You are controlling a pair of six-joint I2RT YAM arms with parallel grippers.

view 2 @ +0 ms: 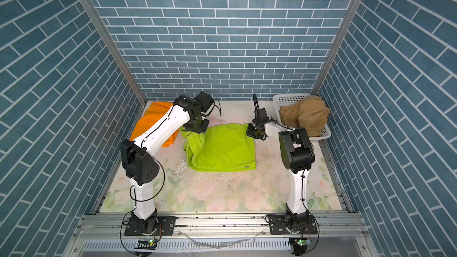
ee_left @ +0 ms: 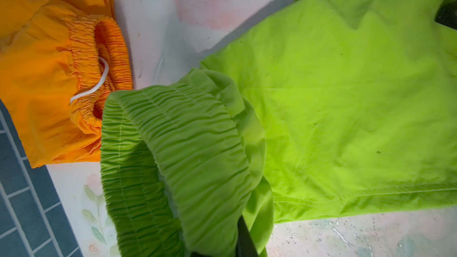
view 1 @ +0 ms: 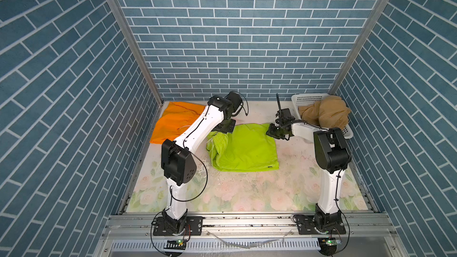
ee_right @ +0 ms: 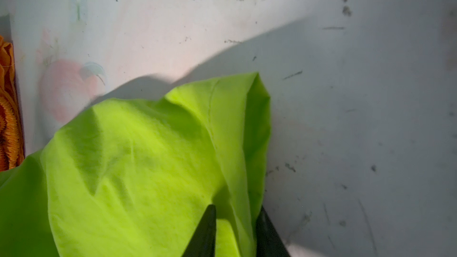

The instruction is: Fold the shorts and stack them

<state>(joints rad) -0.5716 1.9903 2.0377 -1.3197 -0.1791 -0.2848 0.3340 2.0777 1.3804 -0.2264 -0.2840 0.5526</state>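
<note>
Left gripper: clamped on lime green cloth shorts waistband.
Right gripper: astride their hem; grip unclear.
Risk: hem slips free mid-fold, crumpling cloth on worktop.

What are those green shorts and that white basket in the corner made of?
The green shorts look like thin woven cloth, matte, perhaps a light synthetic: they crease softly and the waistband is gathered elastic. The basket seems to be hard white plastic, faintly glossy, its wall pierced by regular rows of moulded holes.
</note>
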